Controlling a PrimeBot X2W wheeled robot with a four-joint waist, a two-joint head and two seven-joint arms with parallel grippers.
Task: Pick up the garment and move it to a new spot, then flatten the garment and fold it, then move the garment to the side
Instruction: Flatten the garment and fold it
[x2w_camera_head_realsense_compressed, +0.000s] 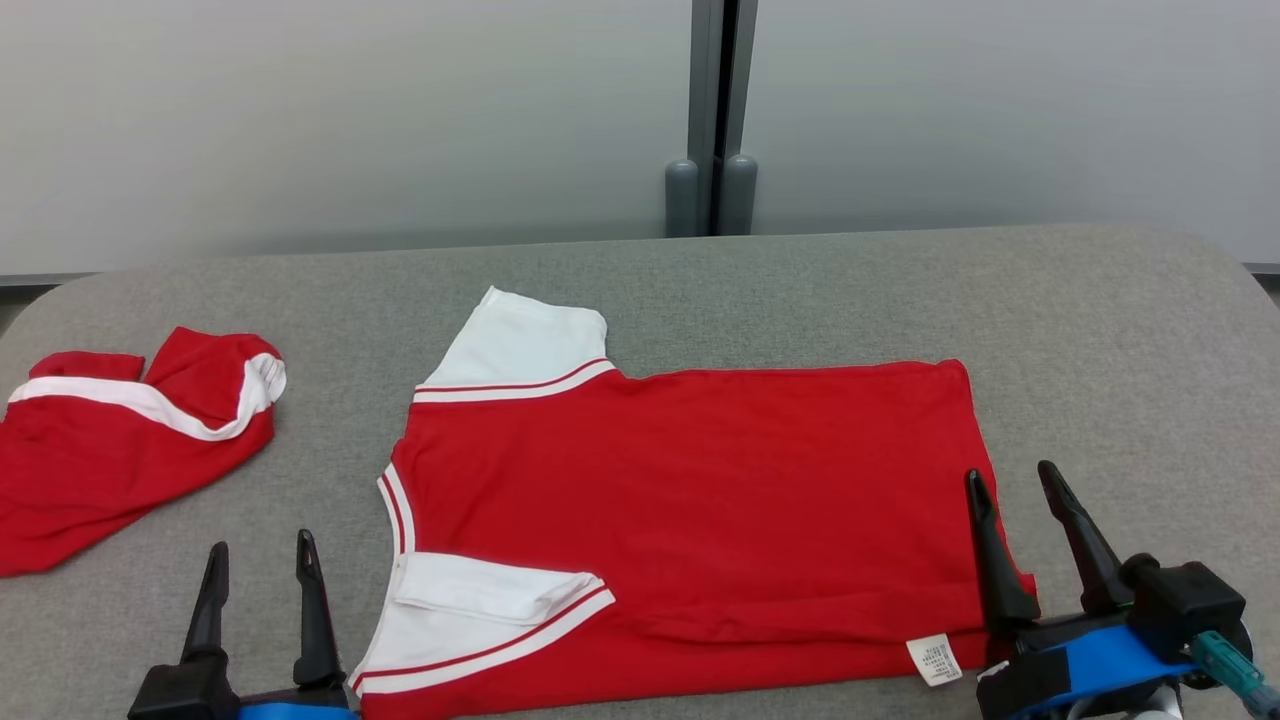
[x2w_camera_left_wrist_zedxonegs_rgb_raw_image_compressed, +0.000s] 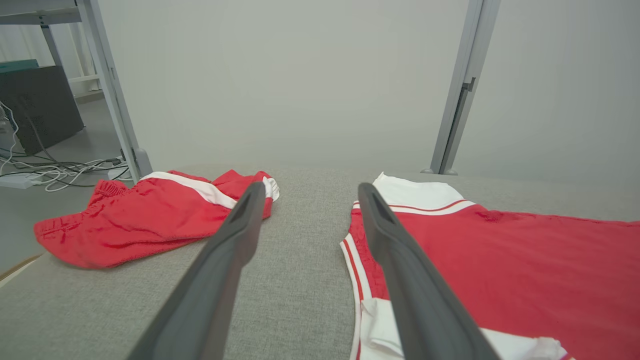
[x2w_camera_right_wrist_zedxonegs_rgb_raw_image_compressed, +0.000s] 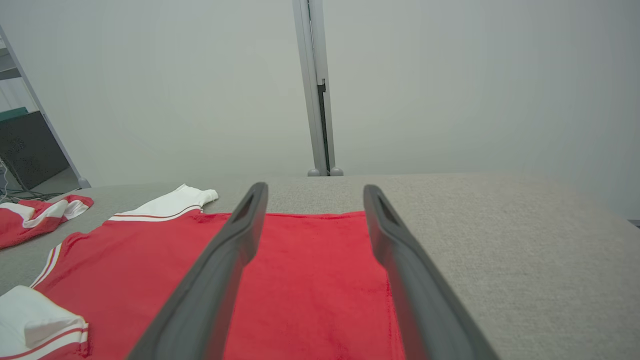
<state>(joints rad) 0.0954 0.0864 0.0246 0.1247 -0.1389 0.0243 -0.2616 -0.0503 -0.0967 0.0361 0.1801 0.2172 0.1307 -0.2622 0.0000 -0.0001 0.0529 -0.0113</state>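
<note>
Both hands are spread wide with nothing gripped: the left hand (x2w_camera_head_realsense_compressed: 262, 545) is held over bare tabletop (x2w_camera_head_realsense_compressed: 800, 290) at the near edge, just left of the neckline of the red shirt (x2w_camera_head_realsense_compressed: 700, 480). The right hand (x2w_camera_head_realsense_compressed: 1010, 472) is held at the hem corner, one finger seen over the red cloth; it is not touching the cloth. The red shirt is laid flat mid-tabletop, folded along its length, white sleeves (x2w_camera_head_realsense_compressed: 520, 345) at the left end, a white care label (x2w_camera_head_realsense_compressed: 933, 660) exposed beside the right hand, and red shorts (x2w_camera_head_realsense_compressed: 110, 440) are bunched well apart at the far left.
</note>
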